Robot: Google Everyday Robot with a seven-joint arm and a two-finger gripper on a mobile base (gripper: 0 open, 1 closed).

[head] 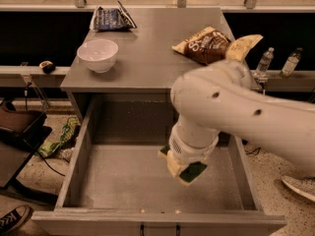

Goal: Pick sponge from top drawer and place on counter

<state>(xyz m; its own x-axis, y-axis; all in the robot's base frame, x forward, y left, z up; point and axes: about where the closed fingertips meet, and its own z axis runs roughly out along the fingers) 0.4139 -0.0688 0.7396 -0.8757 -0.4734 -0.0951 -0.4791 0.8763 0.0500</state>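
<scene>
The top drawer stands pulled open below the counter. My gripper hangs over the right half of the drawer, under the big white arm. It is shut on the sponge, whose dark green face and yellow edge show between the cream fingers. The sponge is tilted and held a little above the speckled drawer bottom. The arm hides the drawer's right rear corner and part of the counter's front edge.
On the counter are a white bowl at the left, a blue bag at the back and a brown-and-yellow snack bag at the right. Two bottles stand beyond the right side. A shoe and green litter lie on the floor at the left.
</scene>
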